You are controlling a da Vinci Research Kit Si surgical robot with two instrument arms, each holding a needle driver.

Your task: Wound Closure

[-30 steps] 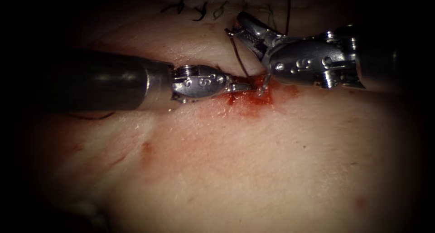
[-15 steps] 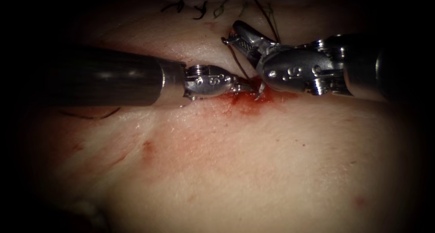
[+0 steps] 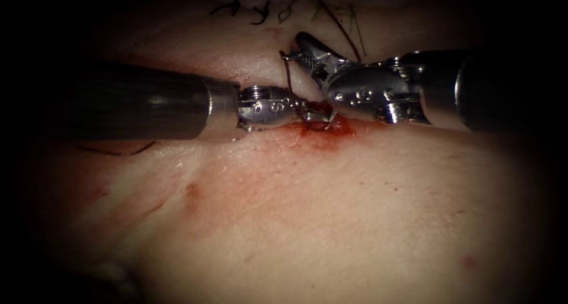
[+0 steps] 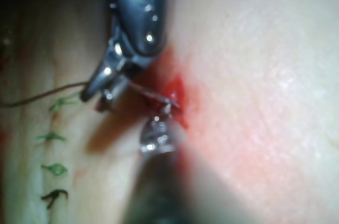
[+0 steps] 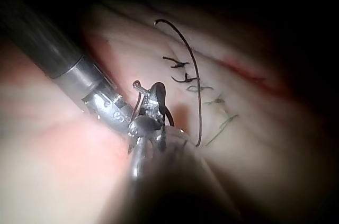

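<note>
Pale, glistening tissue (image 3: 331, 221) spreads across the near ground of the endoscope view, faintly pink in patches, with darkness closing in round its edges. Farther back a smear of red fluid (image 3: 322, 132) marks the cut (image 3: 319, 117). From the left, the left pincer (image 3: 307, 110) reaches in on its dark shaft, its jaws drawn narrow at the wet edge of the cut; what they grip cannot be told. From the right, the right pincer (image 3: 296, 49) stands just behind the cut, its jaws parted, the thread (image 3: 288, 79) at the tip of one. That thread drops in a dark curve to the cut, where a thin curved glint, seemingly the needle (image 3: 322, 125), lies in the red fluid between the two tools. Beyond, finished stitches (image 3: 260, 13) run in a row along the far tissue, and another thread strand (image 3: 337, 23) climbs into the dark
</note>
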